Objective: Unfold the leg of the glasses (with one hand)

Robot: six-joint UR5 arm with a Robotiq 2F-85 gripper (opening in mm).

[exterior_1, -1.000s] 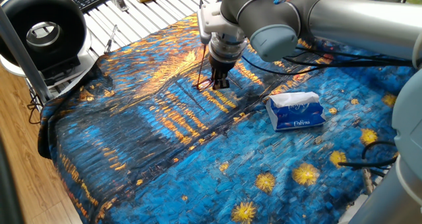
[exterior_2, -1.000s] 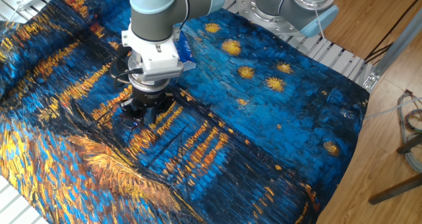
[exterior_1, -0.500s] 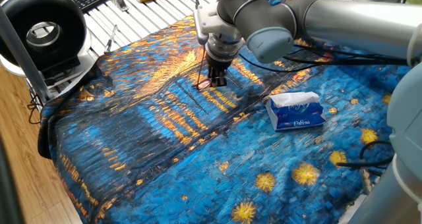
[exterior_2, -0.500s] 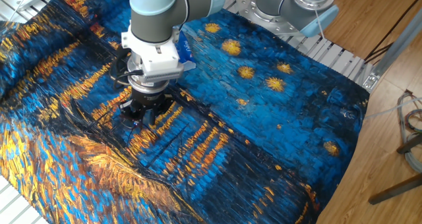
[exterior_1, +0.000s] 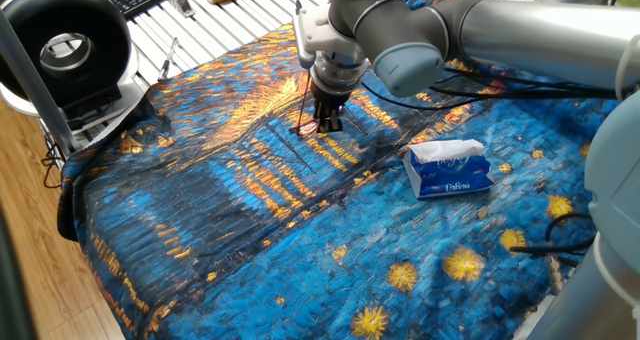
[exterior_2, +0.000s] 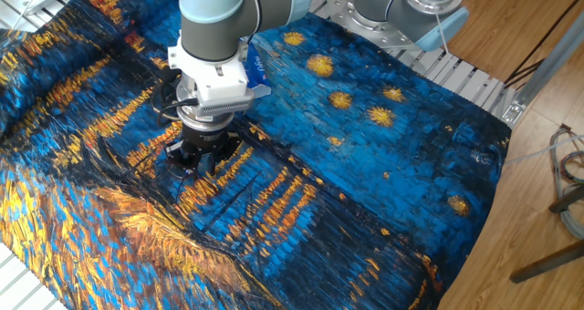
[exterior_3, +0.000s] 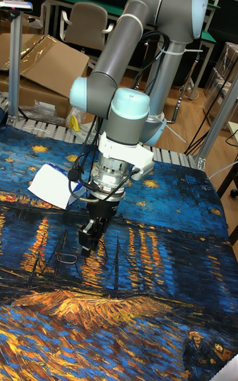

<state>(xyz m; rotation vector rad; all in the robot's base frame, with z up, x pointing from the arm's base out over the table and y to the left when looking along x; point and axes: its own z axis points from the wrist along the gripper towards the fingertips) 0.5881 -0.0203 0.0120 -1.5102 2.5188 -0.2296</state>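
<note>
- A table is seen draped in a painted cloth (exterior_1: 250,230) of deep blue swirls, orange streaks and yellow stars, which covers nearly the whole surface in all three views.
- The silver-grey robot arm (exterior_3: 142,43) is shown bent over the cloth, its wrist pointed straight down at the orange-streaked part of the pattern.
- A black ring-shaped device (exterior_1: 62,45) on a white base is seen at the table's edge in one fixed view, well apart from the arm.
- A blue-white tissue pack (exterior_1: 449,168) is pictured lying on the cloth, to the side of the wrist and clear of it.
- The hand (exterior_3: 88,241), a black two-fingered gripper, is held low over the cloth with its fingers drawn narrow; whether they are pinched on the frame cannot be told, as the tips are hidden or too small in each view.
- The glasses (exterior_3: 68,256) are seen on the cloth right at the fingertips, their thin dark frame lying just beside the gripper, with one thin leg (exterior_1: 303,108) raised upward alongside the fingers in one fixed view.
</note>
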